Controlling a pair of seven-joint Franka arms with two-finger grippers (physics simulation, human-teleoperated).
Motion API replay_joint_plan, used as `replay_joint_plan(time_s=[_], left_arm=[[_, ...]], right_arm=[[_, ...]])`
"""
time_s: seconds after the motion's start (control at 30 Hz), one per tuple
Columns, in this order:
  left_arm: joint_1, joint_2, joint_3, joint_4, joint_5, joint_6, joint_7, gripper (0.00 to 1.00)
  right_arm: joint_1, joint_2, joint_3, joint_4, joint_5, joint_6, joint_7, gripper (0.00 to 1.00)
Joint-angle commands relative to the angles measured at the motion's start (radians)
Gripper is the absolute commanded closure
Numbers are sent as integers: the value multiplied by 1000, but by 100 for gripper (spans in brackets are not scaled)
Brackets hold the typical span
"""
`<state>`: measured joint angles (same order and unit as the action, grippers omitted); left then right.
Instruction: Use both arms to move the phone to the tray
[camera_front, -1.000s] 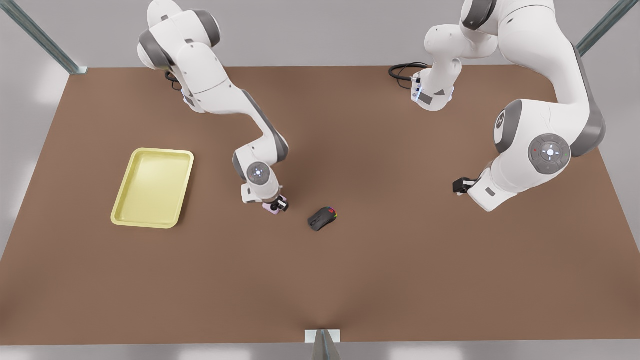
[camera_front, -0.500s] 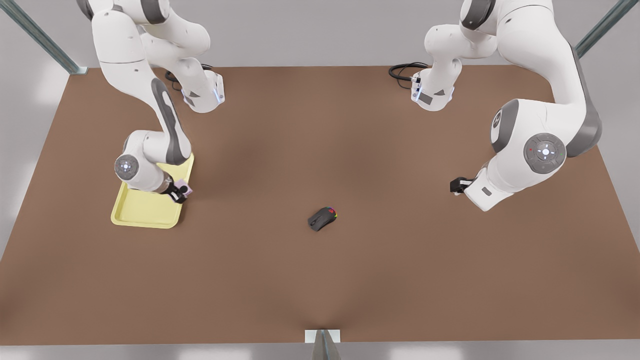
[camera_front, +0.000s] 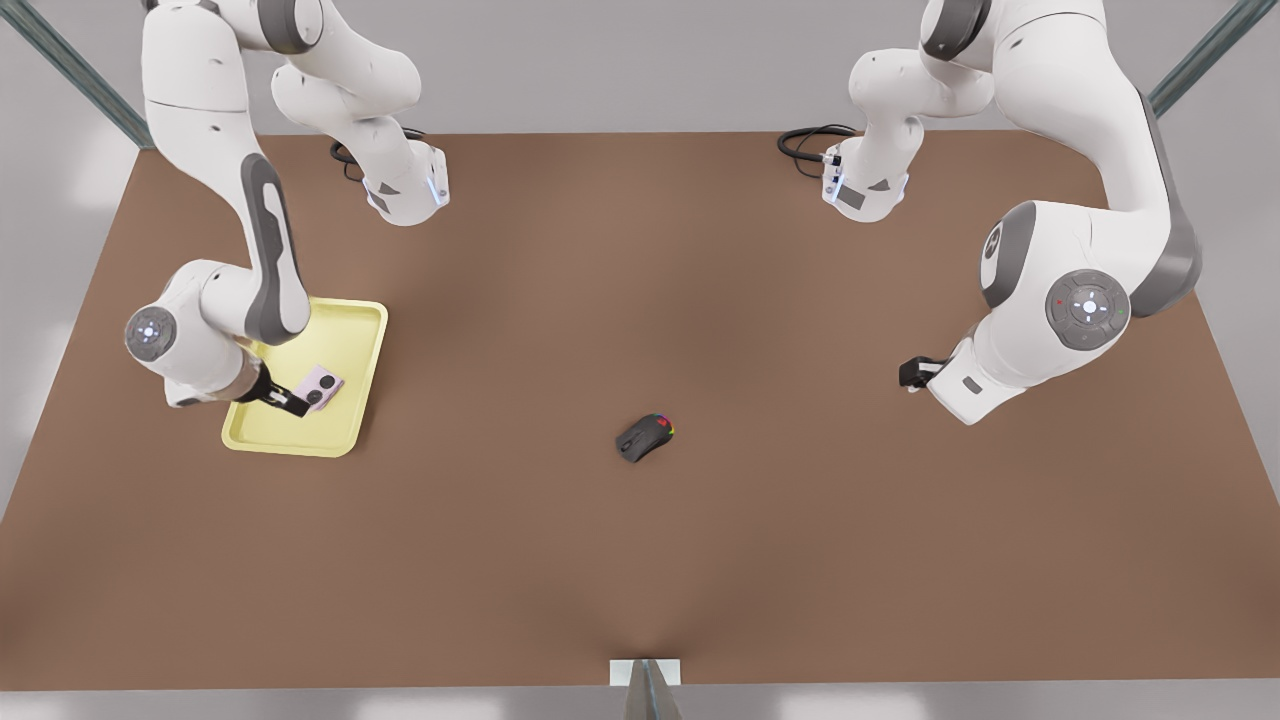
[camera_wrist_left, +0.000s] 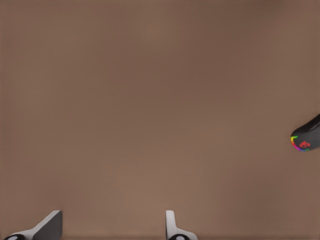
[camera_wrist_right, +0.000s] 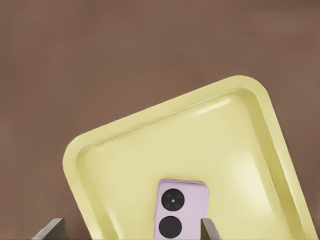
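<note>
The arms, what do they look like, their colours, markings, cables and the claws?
Both arms are white jointed tubes with grey joint covers and round grey caps lit by small white lights. Each ends in a black claw: the right claw at the front view's left, the left claw at its right. Black cables coil by the bases.

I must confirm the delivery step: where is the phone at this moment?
The phone lies inside the tray at the front view's left, toward the tray's near end, with the open right gripper beside it.

Smooth plastic-looking tray (camera_wrist_right: 260, 120), matt textured pink phone (camera_wrist_right: 192, 200), matt brown table (camera_front: 700, 550).
</note>
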<state>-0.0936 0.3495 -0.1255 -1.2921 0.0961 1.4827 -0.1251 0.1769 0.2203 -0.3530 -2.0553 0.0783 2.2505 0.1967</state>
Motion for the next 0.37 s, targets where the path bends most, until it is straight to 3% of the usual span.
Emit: replay_joint_plan(time_s=[0.0, 0.17, 0.33], left_arm=[[0, -1, 0, 2, 2, 1, -2, 0], [-2, -1, -2, 2, 2, 1, -2, 0], [-2, -1, -2, 2, 4, -1, -2, 0]], right_arm=[[4, -16, 31, 161, -32, -337, -372, 0], [-28, -104, 170, 480, -48, -715, -293, 0], [-31, -98, 183, 511, -66, -693, -290, 0]])
